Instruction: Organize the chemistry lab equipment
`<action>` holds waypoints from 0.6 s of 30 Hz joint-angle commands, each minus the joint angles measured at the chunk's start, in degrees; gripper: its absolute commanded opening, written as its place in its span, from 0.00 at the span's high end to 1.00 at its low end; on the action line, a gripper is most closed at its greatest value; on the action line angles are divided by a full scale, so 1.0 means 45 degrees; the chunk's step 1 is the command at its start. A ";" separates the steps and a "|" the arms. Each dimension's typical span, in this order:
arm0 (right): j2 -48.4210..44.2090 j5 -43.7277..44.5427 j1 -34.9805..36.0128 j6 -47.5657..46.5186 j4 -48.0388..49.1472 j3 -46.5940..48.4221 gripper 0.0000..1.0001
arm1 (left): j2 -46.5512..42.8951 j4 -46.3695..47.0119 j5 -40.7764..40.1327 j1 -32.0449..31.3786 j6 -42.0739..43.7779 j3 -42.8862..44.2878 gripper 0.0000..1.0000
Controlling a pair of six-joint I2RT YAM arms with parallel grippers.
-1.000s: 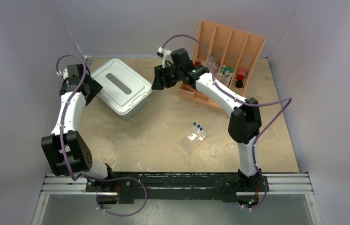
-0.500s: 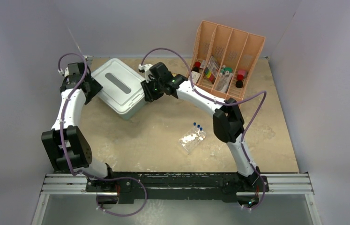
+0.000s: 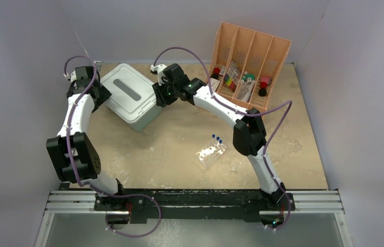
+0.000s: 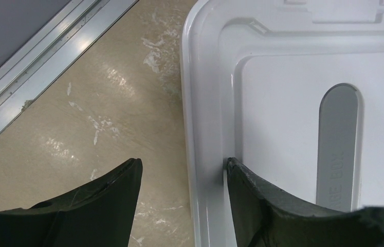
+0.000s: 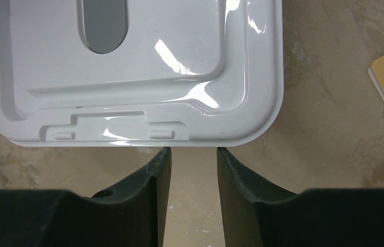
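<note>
The right gripper point(image 3: 159, 96) is at the box point(image 3: 128, 95) edge, jaws parted; the left gripper point(image 3: 98, 95), also spread, straddles the opposite rim. The rack point(image 3: 211, 153) lies mid-table, well apart.

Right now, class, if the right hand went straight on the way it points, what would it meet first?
The right hand would probably meet the latch edge of the white box lid, which lies close ahead. Whether it would strike the rim or pass above it is unclear.
</note>
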 commanded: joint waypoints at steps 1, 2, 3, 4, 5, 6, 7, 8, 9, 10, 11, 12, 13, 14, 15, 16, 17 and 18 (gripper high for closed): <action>-0.0066 0.0012 0.0046 0.0460 0.0145 0.0803 0.58 | 0.0487 -0.0394 -0.0420 0.0096 0.0316 0.0433 0.40; -0.0130 -0.0009 0.0046 0.0503 -0.0036 0.0920 0.57 | 0.0573 -0.0491 -0.0391 0.0093 0.0266 0.0535 0.40; -0.0220 0.0029 0.0046 0.0513 -0.0175 0.0951 0.57 | 0.0631 -0.0605 -0.0338 0.0086 0.0260 0.0682 0.40; -0.0417 0.0059 0.0046 0.0551 -0.0200 0.0889 0.56 | 0.0601 -0.0671 -0.0290 0.0095 0.0244 0.0808 0.40; -0.0657 0.0092 0.0046 0.0585 -0.0174 0.0747 0.55 | 0.0529 -0.0696 -0.0267 0.0096 0.0223 0.0912 0.40; -0.0948 0.0145 0.0046 0.0633 -0.0112 0.0578 0.53 | 0.0422 -0.0790 -0.0245 0.0096 0.0222 0.1086 0.40; -0.1316 0.0212 0.0039 0.0691 -0.0055 0.0408 0.51 | 0.0321 -0.0892 -0.0208 0.0091 0.0274 0.1271 0.40; -0.1680 0.0331 0.0028 0.0732 0.0030 0.0162 0.49 | 0.0152 -0.0980 -0.0069 0.0078 0.0341 0.1492 0.39; -0.2266 0.0526 0.0027 0.0813 0.0104 -0.0113 0.47 | -0.0047 -0.1087 0.0063 0.0089 0.0386 0.1725 0.38; -0.2741 0.0736 0.0026 0.0884 0.0184 -0.0416 0.45 | -0.0265 -0.1227 0.0268 0.0088 0.0470 0.1935 0.38; -0.3242 0.0923 0.0000 0.0917 0.0311 -0.0837 0.44 | -0.0536 -0.1266 0.0581 0.0078 0.0607 0.2110 0.37; -0.3808 0.1223 -0.0011 0.0958 0.0413 -0.1285 0.42 | -0.0819 -0.1274 0.0889 0.0077 0.0722 0.2217 0.37; -0.4323 0.1592 -0.0044 0.1039 0.0490 -0.1808 0.41 | -0.1214 -0.1233 0.1174 0.0062 0.0773 0.2218 0.37; -0.4900 0.1924 -0.0092 0.1127 0.0435 -0.2332 0.40 | -0.1627 -0.1118 0.1427 0.0026 0.0833 0.2096 0.37; -0.5473 0.2567 -0.0179 0.1219 0.0357 -0.2864 0.39 | -0.2032 -0.1016 0.1662 -0.0008 0.0880 0.1949 0.37; -0.6006 0.3054 -0.0238 0.1338 0.0282 -0.3477 0.38 | -0.2449 -0.0942 0.1881 -0.0066 0.0956 0.1784 0.37; -0.6600 0.3606 -0.0317 0.1421 0.0165 -0.4037 0.38 | -0.2836 -0.0852 0.2031 -0.0230 0.1069 0.1598 0.37; -0.7147 0.4129 -0.0378 0.1522 0.0060 -0.4649 0.37 | -0.3250 -0.0768 0.2159 -0.0436 0.1202 0.1411 0.37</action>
